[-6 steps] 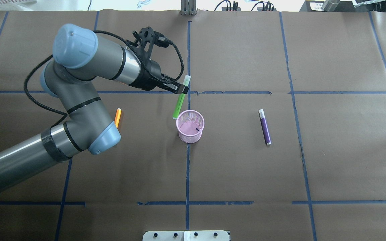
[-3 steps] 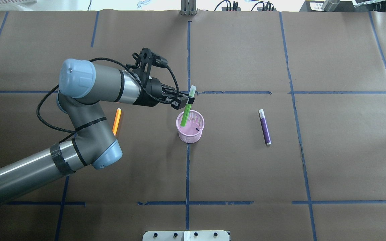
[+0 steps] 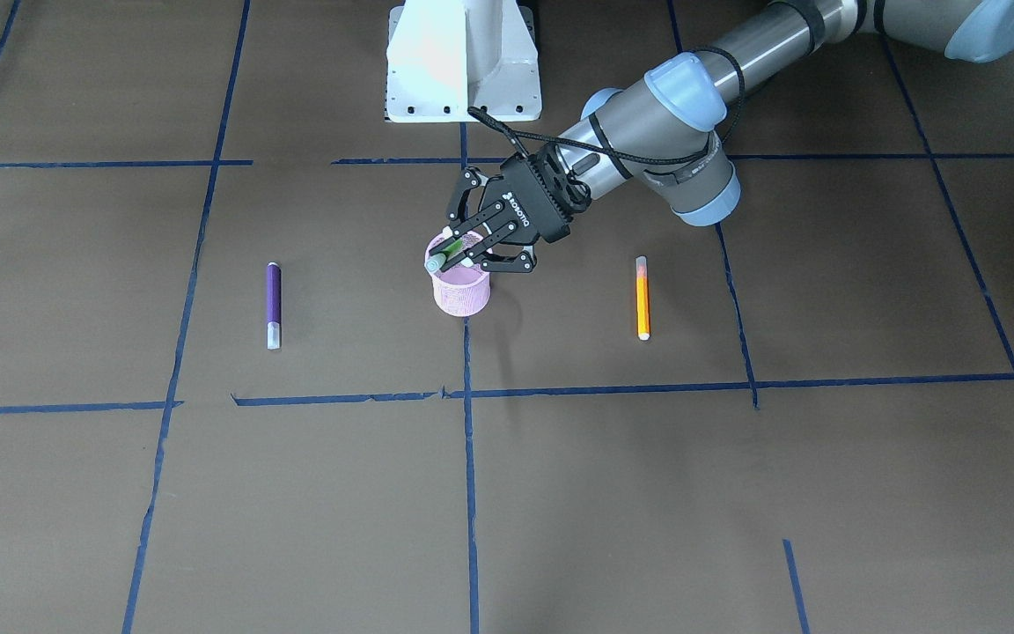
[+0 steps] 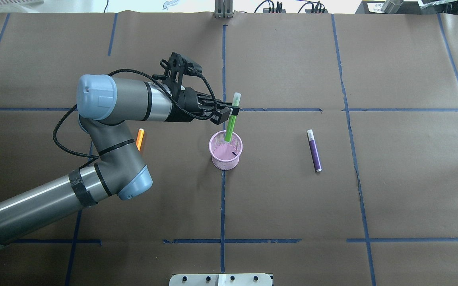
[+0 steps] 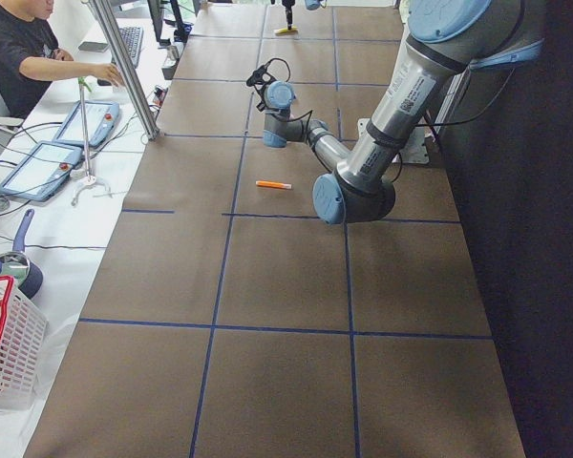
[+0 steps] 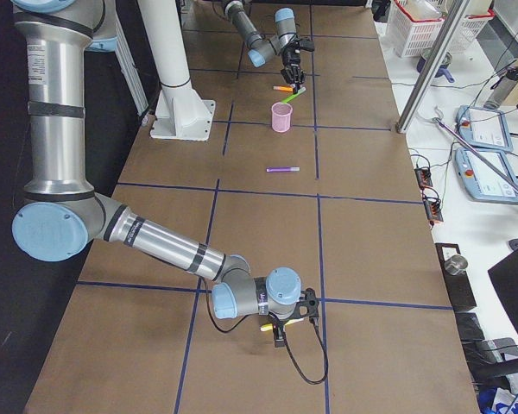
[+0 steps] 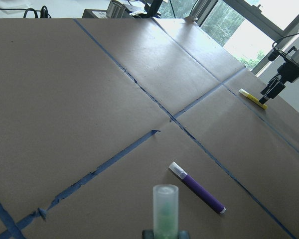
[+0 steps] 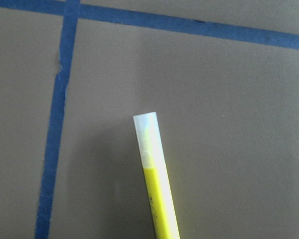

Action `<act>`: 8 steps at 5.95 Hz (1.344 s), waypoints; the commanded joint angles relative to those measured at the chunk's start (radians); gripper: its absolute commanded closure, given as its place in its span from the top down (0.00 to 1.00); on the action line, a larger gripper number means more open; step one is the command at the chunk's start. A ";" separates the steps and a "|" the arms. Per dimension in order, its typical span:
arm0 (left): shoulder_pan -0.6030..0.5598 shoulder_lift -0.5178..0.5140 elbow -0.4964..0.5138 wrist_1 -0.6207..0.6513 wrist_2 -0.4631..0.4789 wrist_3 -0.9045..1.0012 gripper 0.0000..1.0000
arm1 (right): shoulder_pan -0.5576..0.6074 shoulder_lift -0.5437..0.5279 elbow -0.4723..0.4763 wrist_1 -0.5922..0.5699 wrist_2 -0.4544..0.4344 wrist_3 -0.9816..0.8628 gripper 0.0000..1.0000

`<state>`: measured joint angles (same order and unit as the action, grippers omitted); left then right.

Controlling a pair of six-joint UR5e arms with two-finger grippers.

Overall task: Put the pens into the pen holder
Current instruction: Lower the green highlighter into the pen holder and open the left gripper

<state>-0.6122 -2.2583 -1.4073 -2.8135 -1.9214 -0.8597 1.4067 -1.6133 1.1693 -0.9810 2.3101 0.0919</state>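
Left gripper clamps green pen, lower end over pen holder rim; purple pen and orange pen lie well apart; right gripper open and empty.

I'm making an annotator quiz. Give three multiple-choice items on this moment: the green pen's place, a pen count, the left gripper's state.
1. Relative to the pink pen holder, the green pen has its lower end: A far to one side; B underneath it; C at its mouth.
2. How many pens lie flat in the overhead view? A one; B two; C three.
3. The left gripper is: A shut on the green pen; B open and empty; C out of view.
Key: C, the pen's tip sits within the holder's rim seen from overhead; B, only the orange pen and purple pen lie flat; A, its fingers clamp the pen below the cap.
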 commanded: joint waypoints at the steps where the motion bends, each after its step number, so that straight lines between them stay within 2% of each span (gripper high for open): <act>1: 0.000 -0.001 0.060 -0.076 0.024 0.004 0.00 | 0.002 0.000 -0.002 0.001 0.003 0.000 1.00; 3: 0.002 0.003 0.106 -0.134 0.025 0.008 0.00 | 0.000 0.000 0.000 0.001 0.005 0.000 1.00; 6: 0.048 0.020 0.108 -0.156 0.025 0.005 0.00 | 0.000 0.000 0.001 0.001 0.005 0.000 1.00; 7: 0.048 0.023 0.106 -0.158 0.025 0.007 0.12 | 0.000 0.000 0.000 0.001 0.005 0.000 1.00; 8: 0.048 0.028 0.105 -0.158 0.025 0.008 0.99 | 0.000 0.000 0.000 -0.001 0.005 0.000 1.00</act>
<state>-0.5656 -2.2350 -1.3010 -2.9707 -1.8960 -0.8527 1.4067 -1.6138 1.1693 -0.9807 2.3148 0.0920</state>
